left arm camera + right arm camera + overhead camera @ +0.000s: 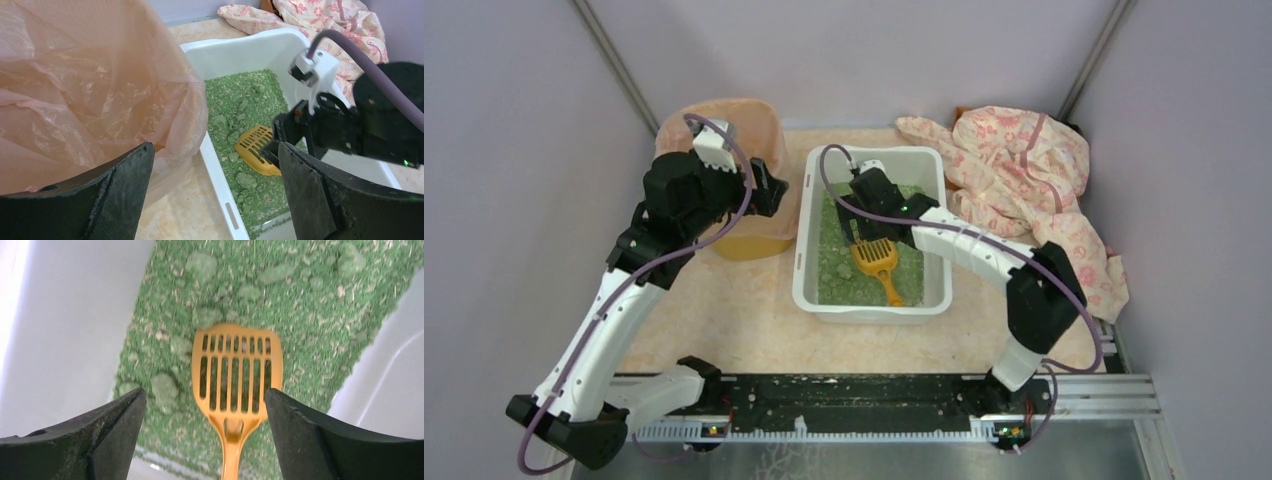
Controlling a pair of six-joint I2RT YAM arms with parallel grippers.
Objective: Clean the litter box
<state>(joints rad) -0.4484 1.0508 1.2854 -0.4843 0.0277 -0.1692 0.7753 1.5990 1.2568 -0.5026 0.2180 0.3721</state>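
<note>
The white litter box (871, 312) sits mid-table with green litter and several clumps (164, 387) inside. An orange-yellow slotted scoop (876, 262) lies flat on the litter, handle toward the near edge. My right gripper (866, 222) hovers inside the box just above the scoop (235, 375), open, with one finger on each side of the scoop's neck and not touching it. My left gripper (774, 190) is open and empty between the bin and the box's left rim (220, 175). The scoop also shows in the left wrist view (252, 145).
A round bin lined with a peach plastic bag (724, 125) stands left of the box, close to my left fingers (125, 175). A crumpled floral cloth (1024, 170) lies at the back right. Walls close in on three sides. A metal rail (874, 405) runs along the near edge.
</note>
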